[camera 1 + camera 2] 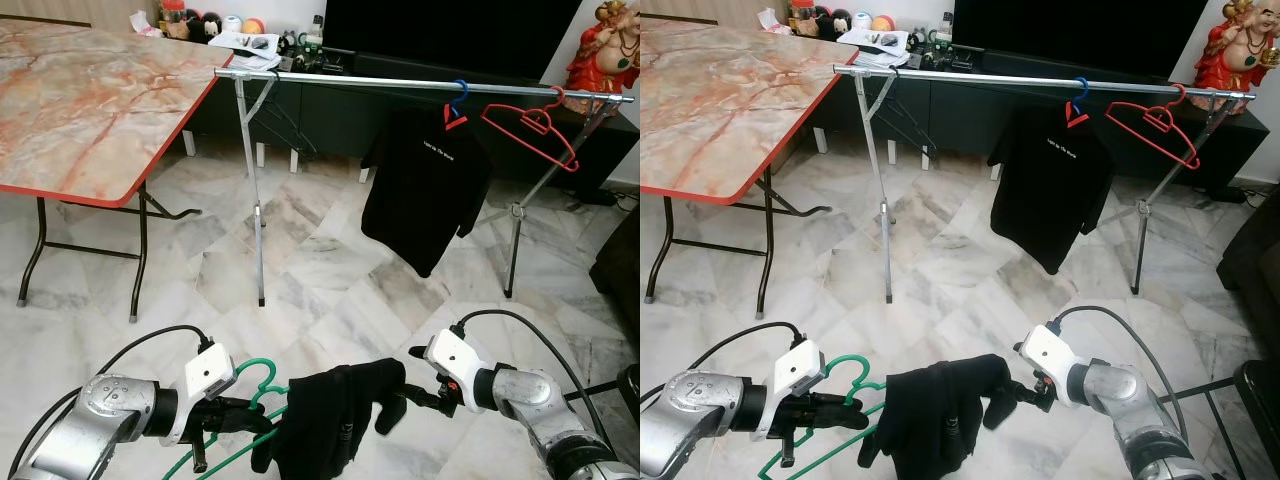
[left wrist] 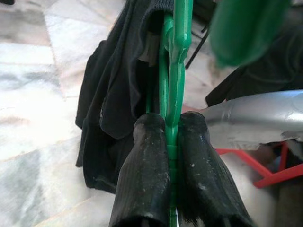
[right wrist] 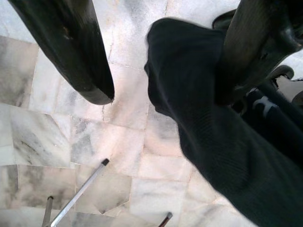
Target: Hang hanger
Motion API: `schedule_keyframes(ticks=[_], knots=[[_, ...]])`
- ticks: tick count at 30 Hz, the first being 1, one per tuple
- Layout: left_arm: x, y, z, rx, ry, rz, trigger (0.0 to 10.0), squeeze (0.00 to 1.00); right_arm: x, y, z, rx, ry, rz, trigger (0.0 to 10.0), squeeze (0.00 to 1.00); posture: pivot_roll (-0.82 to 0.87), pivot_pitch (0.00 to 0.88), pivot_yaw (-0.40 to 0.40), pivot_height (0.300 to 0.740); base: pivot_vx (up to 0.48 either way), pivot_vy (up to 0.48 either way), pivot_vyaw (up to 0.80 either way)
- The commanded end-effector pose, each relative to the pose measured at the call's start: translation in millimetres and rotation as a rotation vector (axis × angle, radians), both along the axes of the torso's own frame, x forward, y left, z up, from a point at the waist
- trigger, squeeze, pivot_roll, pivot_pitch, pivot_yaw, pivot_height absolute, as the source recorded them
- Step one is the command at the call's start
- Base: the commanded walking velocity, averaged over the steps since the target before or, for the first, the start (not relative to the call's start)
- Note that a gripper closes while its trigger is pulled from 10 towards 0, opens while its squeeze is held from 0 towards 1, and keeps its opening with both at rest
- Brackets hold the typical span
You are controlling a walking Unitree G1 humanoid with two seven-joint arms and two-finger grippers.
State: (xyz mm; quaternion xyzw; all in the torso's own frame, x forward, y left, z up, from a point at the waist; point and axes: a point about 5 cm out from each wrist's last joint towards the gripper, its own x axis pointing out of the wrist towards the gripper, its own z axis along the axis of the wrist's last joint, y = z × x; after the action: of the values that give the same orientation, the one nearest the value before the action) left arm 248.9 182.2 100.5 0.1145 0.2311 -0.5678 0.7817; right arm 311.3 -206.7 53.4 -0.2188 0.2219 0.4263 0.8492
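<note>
Low over the marble floor [image 1: 330, 270], both arms reach inward, slanting down. The left gripper [image 2: 173, 142] pinches its 2 fingers tight on the green hanger [image 1: 262, 382], which carries a black garment [image 1: 330, 420]. The right gripper [image 3: 165, 61] spreads wide, 1 finger [image 3: 251, 52] touching the cloth.

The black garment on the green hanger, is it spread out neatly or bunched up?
Bunched up: the black garment hangs crumpled over the green hanger, which the left gripper pinches shut; the right gripper stands open beside it.
</note>
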Motion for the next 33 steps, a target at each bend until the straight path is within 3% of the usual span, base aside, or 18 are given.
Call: schedule_keyframes(ticks=[1, 7, 16, 17, 19, 20, 33], knots=[[0.9, -7.5, 12, -0.031, -0.032, -0.056, 0.0, 0.00, -3.3, -0.7, -3, 0.021, 0.031, 0.005, 10.0, 0.00, 0.09, 0.094, -0.129, 0.740, 0.000, 0.000, 0.00], [1.8, -9.8, 16, -0.045, -0.035, -0.067, 0.0, 0.00, -12.6, 2.5, -11, 0.060, 0.109, 0.068, 10.0, 0.00, 0.09, 0.089, -0.129, 0.740, 0.000, 0.000, 0.00], [4.2, -12.9, 22, -0.065, -0.046, -0.072, 0.0, 0.00, -18.0, 5.8, -19, 0.067, 0.143, 0.057, 10.0, 0.00, 0.09, 0.091, -0.125, 0.740, 0.000, 0.000, 0.00], [4.5, -12.9, 22, -0.065, -0.047, -0.071, 0.0, 0.00, -18.3, 6.3, -20, 0.069, 0.146, 0.055, 4.5, 0.00, 0.09, 0.092, -0.125, 0.740, 0.000, 0.000, 0.00], [4.6, -12.9, 22, -0.065, -0.047, -0.070, 0.0, 0.00, -18.3, 6.6, -20, 0.072, 0.147, 0.054, 4.5, 0.00, 0.09, 0.092, -0.125, 0.740, 0.000, 0.000, 0.00], [4.7, -13.0, 22, -0.065, -0.047, -0.070, 0.0, 0.00, -18.4, 6.8, -20, 0.074, 0.148, 0.054, 0.0, 0.00, 0.09, 0.093, -0.125, 0.740, 0.000, 0.000, 0.00], [8.9, -16.2, 25, -0.092, -0.060, -0.055, 0.0, 0.00, -18.9, 11.6, -21, 0.117, 0.160, 0.044, 0.0, 0.00, 0.09, 0.113, -0.132, 0.740, 0.000, 0.000, 0.00]])
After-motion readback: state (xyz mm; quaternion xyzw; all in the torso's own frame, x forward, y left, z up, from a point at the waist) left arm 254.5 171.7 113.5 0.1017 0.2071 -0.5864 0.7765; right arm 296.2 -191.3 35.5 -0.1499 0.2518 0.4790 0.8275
